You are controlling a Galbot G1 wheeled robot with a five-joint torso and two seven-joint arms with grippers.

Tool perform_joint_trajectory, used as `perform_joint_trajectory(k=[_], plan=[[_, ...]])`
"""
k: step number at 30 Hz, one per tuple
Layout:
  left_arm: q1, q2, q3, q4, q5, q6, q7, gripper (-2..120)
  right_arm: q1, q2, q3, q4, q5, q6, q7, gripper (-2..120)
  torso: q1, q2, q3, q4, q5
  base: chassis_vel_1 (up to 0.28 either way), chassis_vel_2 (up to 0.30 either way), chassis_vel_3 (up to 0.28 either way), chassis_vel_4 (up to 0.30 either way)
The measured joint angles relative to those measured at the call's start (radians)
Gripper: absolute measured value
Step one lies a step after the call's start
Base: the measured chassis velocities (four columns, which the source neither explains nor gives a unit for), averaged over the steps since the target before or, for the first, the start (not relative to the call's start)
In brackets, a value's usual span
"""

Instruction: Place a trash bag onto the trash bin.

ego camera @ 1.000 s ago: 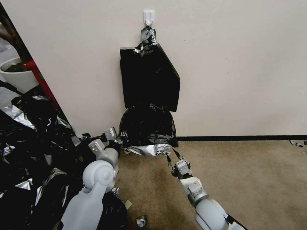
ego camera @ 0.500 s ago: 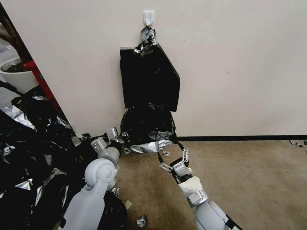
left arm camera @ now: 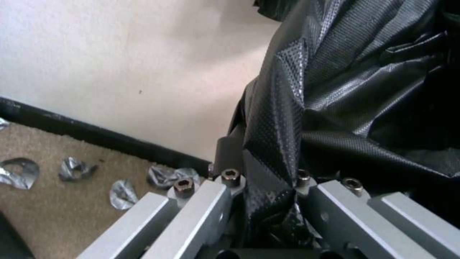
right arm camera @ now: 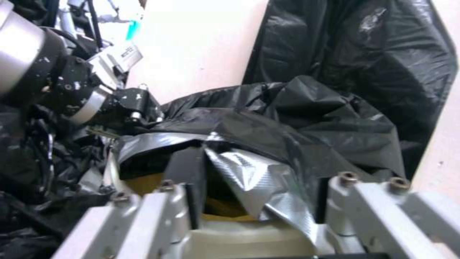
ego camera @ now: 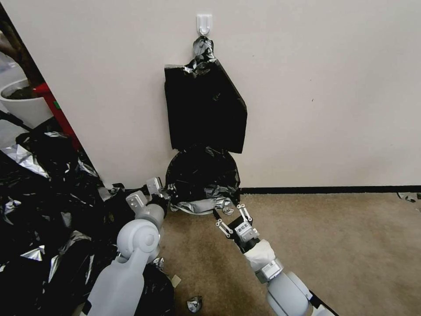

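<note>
Trash bag (ego camera: 202,173) draping over trash bin (right arm camera: 249,235); being pinched by left gripper (left arm camera: 268,187), right gripper (ego camera: 227,213) closing empty fingers at hem.

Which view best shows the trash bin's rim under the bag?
The right wrist view: the trash bin's cream rim sits close, under the trash bag. The head view shows a pale sliver; the left wrist view, bag film.

Plain cream wall (ego camera: 329,87), black skirting board (ego camera: 329,189), worn tan carpet (ego camera: 342,254), white wall hook (ego camera: 204,23)
</note>
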Motion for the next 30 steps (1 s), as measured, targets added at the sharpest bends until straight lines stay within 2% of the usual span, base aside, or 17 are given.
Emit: perform_joint_trajectory(k=[8,9,11,12,13,15,16,18,19,20,21,23,24,26,27,29,30], plan=[[0.012,-0.008,0.003,-0.023,0.005,0.000,-0.006,3,-0.001,0.012,-0.004,-0.034,0.097,0.027,-0.115,10,0.000,0.000,0.000,0.0000,0.0000,0.000,0.000,0.000,0.000],[0.016,-0.010,0.003,-0.031,0.006,0.000,-0.009,3,0.001,0.016,-0.009,-0.045,0.128,0.027,-0.137,3,0.000,0.000,0.000,-0.0001,0.0000,0.000,0.000,0.000,0.000],[0.018,-0.011,0.003,-0.036,0.006,0.000,-0.011,3,0.004,0.018,-0.012,-0.053,0.156,0.027,-0.161,0,0.000,0.000,0.000,0.0000,0.0000,0.000,0.000,0.000,0.000],[0.022,-0.012,0.003,-0.044,0.006,0.000,-0.016,3,0.008,0.019,-0.020,-0.070,0.210,0.027,-0.241,0,0.000,0.000,0.000,-0.0001,0.0000,0.000,0.000,0.000,0.000],[0.022,-0.012,0.003,-0.044,0.006,0.000,-0.016,3,0.008,0.019,-0.020,-0.070,0.210,0.027,-0.241,0,0.000,0.000,0.000,-0.0001,0.0000,0.000,0.000,0.000,0.000],[0.027,-0.015,0.003,-0.055,0.006,0.002,-0.021,3,0.025,0.021,-0.023,-0.118,0.260,0.032,-0.411,0,0.000,0.000,0.000,0.0000,-0.0001,0.000,0.000,0.000,0.000],[0.027,-0.015,0.003,-0.055,0.006,0.002,-0.021,3,0.025,0.021,-0.023,-0.118,0.260,0.032,-0.411,0,0.000,0.000,0.000,0.0000,-0.0001,0.000,0.000,0.000,0.000],[0.032,-0.018,0.003,-0.065,0.006,0.007,-0.022,3,0.051,0.036,0.002,-0.186,0.232,0.036,-0.519,0,0.000,0.000,0.000,-0.0001,0.0001,0.000,0.000,0.000,0.000],[0.032,-0.018,0.003,-0.065,0.006,0.007,-0.022,3,0.051,0.036,0.002,-0.186,0.232,0.036,-0.519,0,0.000,0.000,0.000,-0.0001,0.0001,0.000,0.000,0.000,0.000],[0.037,-0.020,0.004,-0.074,0.006,0.014,-0.023,3,0.074,0.053,0.039,-0.244,0.152,0.039,-0.557,0,0.000,0.000,0.000,-0.0001,0.0002,0.000,0.000,0.000,0.000],[0.043,-0.021,0.005,-0.083,0.006,0.019,-0.023,3,0.098,0.070,0.084,-0.296,0.034,0.039,-0.556,0,0.000,0.000,0.000,0.0000,0.0001,0.000,0.000,0.000,0.000],[0.045,-0.021,0.005,-0.086,0.005,0.020,-0.023,3,0.107,0.076,0.099,-0.314,-0.010,0.039,-0.547,0,0.000,0.000,0.000,0.0000,0.0002,0.000,0.000,0.000,0.000],[0.050,-0.022,0.005,-0.094,0.005,0.023,-0.023,3,0.128,0.085,0.132,-0.352,-0.112,0.039,-0.512,0,0.000,0.000,0.000,0.0000,0.0001,0.000,0.000,0.000,0.000],[0.058,-0.023,0.006,-0.102,0.005,0.025,-0.023,3,0.156,0.091,0.167,-0.395,-0.228,0.039,-0.430,0,0.000,0.000,0.000,0.0000,0.0000,0.000,0.000,0.000,0.000],[0.058,-0.023,0.006,-0.102,0.005,0.025,-0.023,3,0.156,0.091,0.167,-0.395,-0.228,0.039,-0.430,0,0.000,0.000,0.000,0.0000,0.0000,0.000,0.000,0.000,0.000],[0.061,-0.026,0.006,-0.105,0.005,0.026,-0.023,3,0.162,0.087,0.165,-0.410,-0.294,0.017,-0.253,0,0.000,0.000,0.000,0.0000,0.0001,0.000,0.000,0.000,0.000],[0.061,-0.026,0.006,-0.105,0.005,0.026,-0.023,3,0.162,0.087,0.165,-0.410,-0.294,0.017,-0.253,0,0.000,0.000,0.000,0.0000,0.0001,0.000,0.000,0.000,0.000]])
